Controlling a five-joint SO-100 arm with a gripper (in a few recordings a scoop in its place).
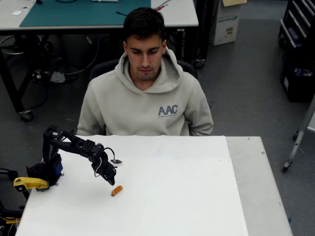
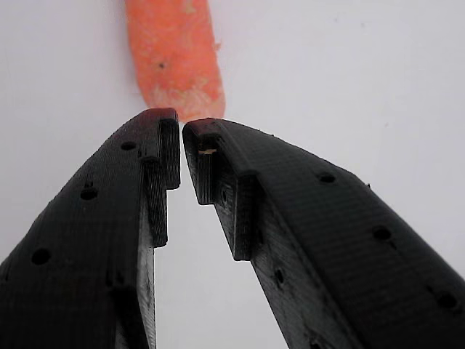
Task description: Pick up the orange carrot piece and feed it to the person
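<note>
Sitting behind a white table (image 1: 197,196) with eyes lowered, the person (image 1: 145,93) wears a light beige hoodie printed "AAC" (image 1: 168,110) in dark letters on the chest (the one piece of writing that reads clearly; a cardboard box (image 1: 226,22) in the background carries print too small to make out). On the tabletop's left side in the overhead view, the black arm reaches out from its base and angles its gripper (image 1: 110,180) down, the tip just beside the orange carrot piece (image 1: 116,190), which lies flat on the white surface. From the wrist view, the gripper (image 2: 181,128) has its two black fingers (image 2: 109,218) drawn nearly together, only a thin slit between the tips, and nothing is pinched; the orange carrot piece (image 2: 174,54) lies directly beyond the tips, its near end at or almost at them.
</note>
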